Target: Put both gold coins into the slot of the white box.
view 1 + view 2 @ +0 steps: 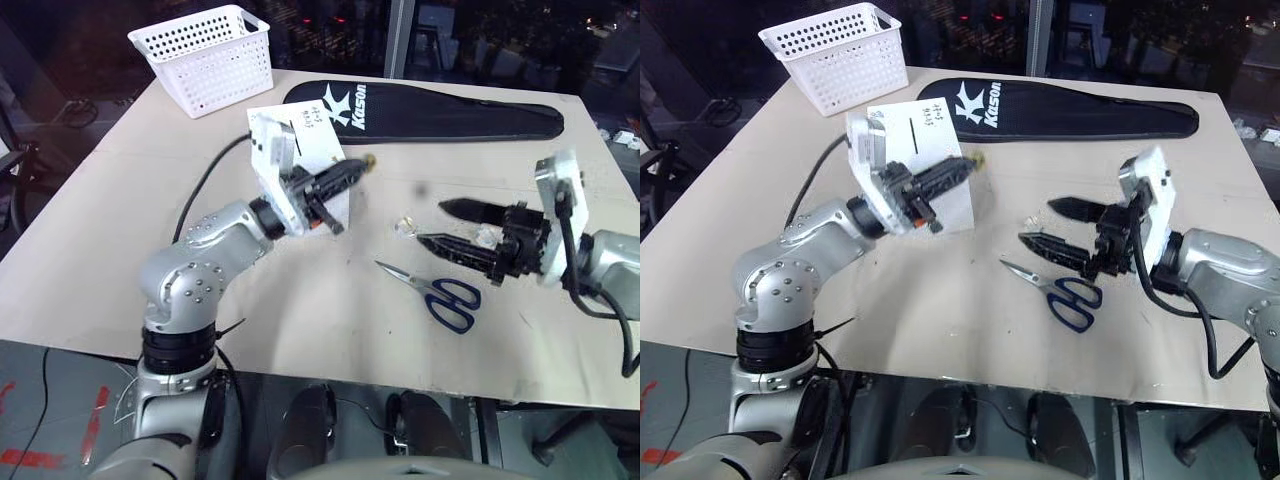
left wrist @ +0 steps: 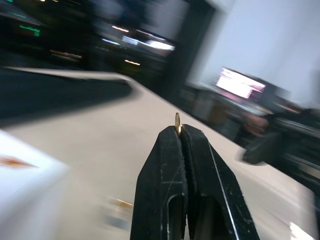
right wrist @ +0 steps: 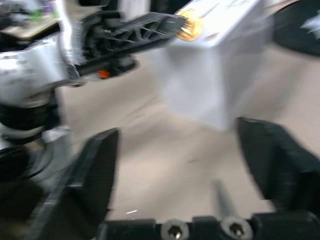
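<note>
My left gripper (image 1: 360, 166) is shut on a small gold coin (image 1: 369, 159), which sticks out edge-up from the fingertips (image 2: 177, 134). It hangs above the table, just past the right side of the white box (image 1: 940, 125). The left hand partly covers the box. The slot (image 1: 911, 130) is a thin black line on the box's top face, with small print beside it. The right wrist view shows the gold coin (image 3: 190, 26) against the box's upper corner. My right gripper (image 1: 448, 228) is open, with nothing between its fingers, and points left above the scissors.
Blue-handled scissors (image 1: 440, 293) lie below the right gripper, with a small clear block (image 1: 405, 228) beside its fingertips. A white perforated basket (image 1: 208, 57) stands at the far left corner. A black racket case (image 1: 440, 112) lies along the far edge.
</note>
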`<state>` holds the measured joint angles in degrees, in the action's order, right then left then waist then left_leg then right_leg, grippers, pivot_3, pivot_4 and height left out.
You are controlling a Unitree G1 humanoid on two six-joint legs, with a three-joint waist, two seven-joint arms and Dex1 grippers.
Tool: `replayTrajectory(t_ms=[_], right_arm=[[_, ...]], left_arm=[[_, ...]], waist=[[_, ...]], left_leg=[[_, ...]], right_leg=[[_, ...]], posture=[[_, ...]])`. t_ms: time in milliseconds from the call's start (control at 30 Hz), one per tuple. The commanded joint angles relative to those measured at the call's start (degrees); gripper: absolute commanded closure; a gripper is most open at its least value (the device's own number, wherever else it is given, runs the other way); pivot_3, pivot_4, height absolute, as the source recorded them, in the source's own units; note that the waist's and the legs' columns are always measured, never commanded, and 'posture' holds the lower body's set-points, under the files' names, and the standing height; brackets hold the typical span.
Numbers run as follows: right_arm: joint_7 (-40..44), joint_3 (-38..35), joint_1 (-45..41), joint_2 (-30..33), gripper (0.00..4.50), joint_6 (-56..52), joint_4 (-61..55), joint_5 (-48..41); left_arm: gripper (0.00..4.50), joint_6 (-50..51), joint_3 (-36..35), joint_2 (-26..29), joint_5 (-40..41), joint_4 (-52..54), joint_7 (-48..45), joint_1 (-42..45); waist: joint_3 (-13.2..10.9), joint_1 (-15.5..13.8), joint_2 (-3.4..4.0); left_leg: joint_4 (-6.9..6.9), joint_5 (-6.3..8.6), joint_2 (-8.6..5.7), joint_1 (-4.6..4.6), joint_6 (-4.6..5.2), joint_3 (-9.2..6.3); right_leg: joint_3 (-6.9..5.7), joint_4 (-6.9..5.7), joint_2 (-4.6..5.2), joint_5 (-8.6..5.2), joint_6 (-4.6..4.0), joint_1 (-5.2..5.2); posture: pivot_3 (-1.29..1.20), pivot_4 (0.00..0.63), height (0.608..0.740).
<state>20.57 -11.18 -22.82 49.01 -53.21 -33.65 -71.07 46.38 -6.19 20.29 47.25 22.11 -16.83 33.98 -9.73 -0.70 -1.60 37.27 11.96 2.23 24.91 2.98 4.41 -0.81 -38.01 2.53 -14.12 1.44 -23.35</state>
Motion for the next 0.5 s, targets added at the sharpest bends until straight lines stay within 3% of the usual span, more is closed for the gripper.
replayTrajectory(t_ms=[33,167,333,500], right_arm=[[1.9,-1.8,-2.4,0.7,0.07,1.9,0.8,1.9],[4.8,-1.3,-3.7,0.9,0.07,2.3,2.0,3.9],[9.8,-0.1,-5.8,0.7,0.07,3.3,5.3,8.0],[15.8,1.7,-8.1,0.6,0.07,5.4,8.4,12.7]], left_arm=[[4.50,-4.4,1.2,-0.5,-13.1,2.9,11.7,2.2],[4.50,-2.3,6.5,-1.0,-26.6,4.8,22.7,6.2],[4.50,8.1,8.3,-8.1,-36.1,6.4,35.5,10.7],[4.50,16.5,8.4,-15.3,-43.3,2.5,42.5,15.2]], waist=[[0.0,0.1,0.00],[0.0,-0.2,-0.02],[0.0,-0.2,-0.03],[0.0,-0.1,-0.05]], left_leg=[[-0.02,0.00,0.01,-0.02,0.00,0.01],[-0.03,0.00,0.00,0.07,-0.01,-0.04],[0.03,0.05,-0.07,0.15,0.07,-0.01],[0.03,0.04,-0.04,0.13,0.06,-0.07]], right_leg=[[0.03,0.00,-0.05,0.00,-0.01,0.00],[-0.02,0.03,-0.06,0.00,-0.01,0.00],[-0.02,0.12,0.07,0.03,0.07,0.00],[-0.06,0.05,0.00,0.03,0.07,-0.03]], posture=[[0.00,0.150,0.740],[0.00,0.150,0.740],[0.00,0.150,0.740],[0.00,0.150,0.740]])
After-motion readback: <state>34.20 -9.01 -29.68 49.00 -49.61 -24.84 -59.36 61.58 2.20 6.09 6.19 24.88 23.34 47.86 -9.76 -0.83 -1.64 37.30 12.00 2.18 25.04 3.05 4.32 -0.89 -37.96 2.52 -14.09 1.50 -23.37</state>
